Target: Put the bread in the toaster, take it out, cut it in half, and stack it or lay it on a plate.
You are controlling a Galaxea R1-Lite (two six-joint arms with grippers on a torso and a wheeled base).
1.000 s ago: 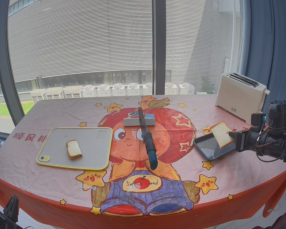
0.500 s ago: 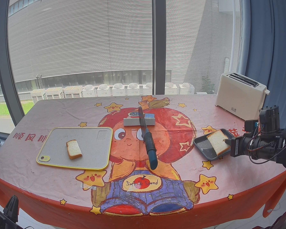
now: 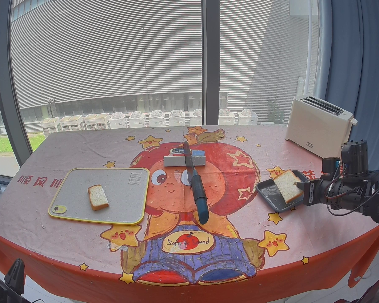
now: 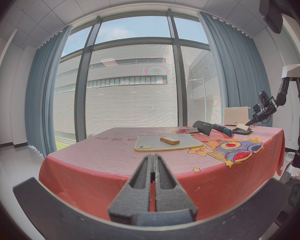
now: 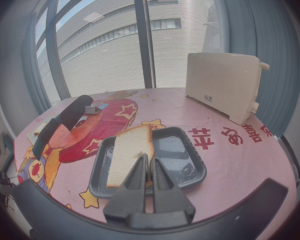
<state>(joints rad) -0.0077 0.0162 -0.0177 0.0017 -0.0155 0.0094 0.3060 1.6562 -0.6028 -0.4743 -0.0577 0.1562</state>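
Observation:
A full bread slice (image 3: 287, 185) lies tilted in the dark tray (image 3: 268, 195) at the table's right side, one corner pinched by my right gripper (image 3: 300, 185). In the right wrist view the fingers close on the bread slice (image 5: 130, 157) over the tray (image 5: 186, 165), so the right gripper (image 5: 148, 160) is shut on it. The white toaster (image 3: 320, 125) stands behind at the far right, its slots showing nothing inside. A small bread piece (image 3: 97, 197) rests on the grey cutting board (image 3: 113, 209). My left gripper (image 4: 152, 170) is shut on nothing, low off the table's front left edge.
A large knife (image 3: 196, 186) with a teal handle lies in the table's middle, its blade propped on a small grey block (image 3: 174, 160). The window frame runs close behind the table. Blue curtains hang at the right behind the toaster.
My right gripper came down and a little left, lowering the bread slice from raised and steeply tilted above the tray to lying in it. The left arm stayed put.

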